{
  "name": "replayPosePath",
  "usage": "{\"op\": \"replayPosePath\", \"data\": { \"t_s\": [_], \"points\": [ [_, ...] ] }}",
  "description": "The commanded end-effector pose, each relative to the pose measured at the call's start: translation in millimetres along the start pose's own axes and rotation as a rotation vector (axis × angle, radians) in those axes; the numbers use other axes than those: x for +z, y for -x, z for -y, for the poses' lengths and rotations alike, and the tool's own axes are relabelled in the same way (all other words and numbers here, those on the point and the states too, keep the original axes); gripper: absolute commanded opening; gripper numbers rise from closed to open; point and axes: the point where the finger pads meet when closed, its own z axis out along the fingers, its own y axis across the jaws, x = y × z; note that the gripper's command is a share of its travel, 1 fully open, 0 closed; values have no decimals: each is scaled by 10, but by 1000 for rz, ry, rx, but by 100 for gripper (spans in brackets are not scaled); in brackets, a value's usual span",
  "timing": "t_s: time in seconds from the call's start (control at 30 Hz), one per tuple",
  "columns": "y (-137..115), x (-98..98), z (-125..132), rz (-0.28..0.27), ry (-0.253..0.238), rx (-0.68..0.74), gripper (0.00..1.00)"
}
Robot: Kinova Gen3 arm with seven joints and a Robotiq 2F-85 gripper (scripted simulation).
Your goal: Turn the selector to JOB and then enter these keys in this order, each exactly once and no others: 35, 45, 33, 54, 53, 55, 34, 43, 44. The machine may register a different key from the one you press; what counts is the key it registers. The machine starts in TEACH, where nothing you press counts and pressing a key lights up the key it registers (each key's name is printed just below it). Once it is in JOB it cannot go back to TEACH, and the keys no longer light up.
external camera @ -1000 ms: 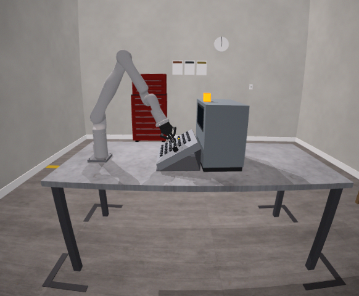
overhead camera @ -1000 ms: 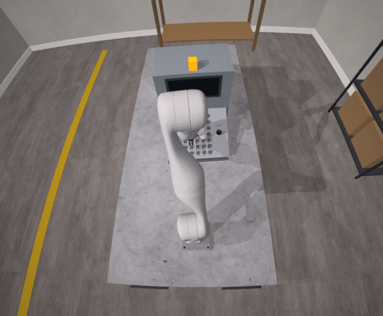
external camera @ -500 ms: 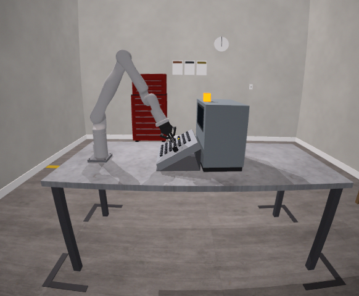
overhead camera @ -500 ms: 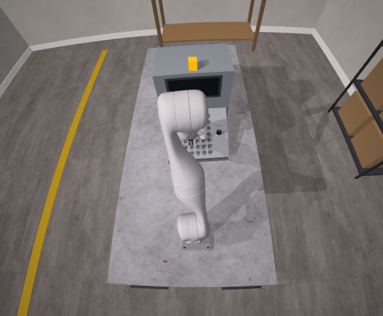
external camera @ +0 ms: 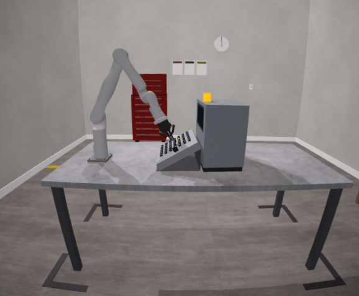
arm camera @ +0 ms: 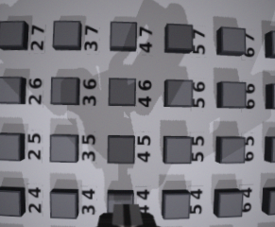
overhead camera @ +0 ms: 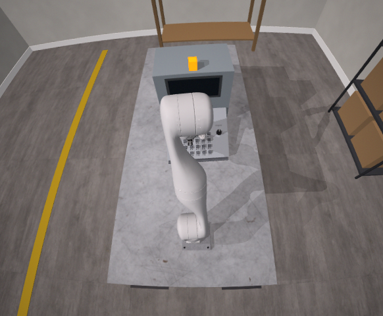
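The grey keypad console slopes up in front of the grey machine cabinet. Its black selector knob sits at the right of the keys. My gripper is shut and empty, its fingertips together at key 44, covering the key's lower part. I cannot tell whether they touch it. Keys 45, 35, 34, 54 and 55 lie around it, all dark grey. In the exterior view a small yellow spot shows on the keypad beyond the fingers.
An orange block stands on top of the cabinet, whose dark screen faces the arm. My arm hides the keypad's left part from above. A red tool chest stands behind the table.
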Motion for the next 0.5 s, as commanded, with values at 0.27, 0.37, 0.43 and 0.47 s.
{"op": "replayPosePath", "data": {
  "t_s": [0.27, 0.37, 0.43, 0.47],
  "points": [
    [-46, -143, 8, -4, -4, 10, 10],
    [-60, -152, 20, -6, -8, 13, 10],
    [-47, -153, 22, -4, -8, 10, 10],
    [-40, -153, 24, -3, -9, 9, 10]
  ]
}}
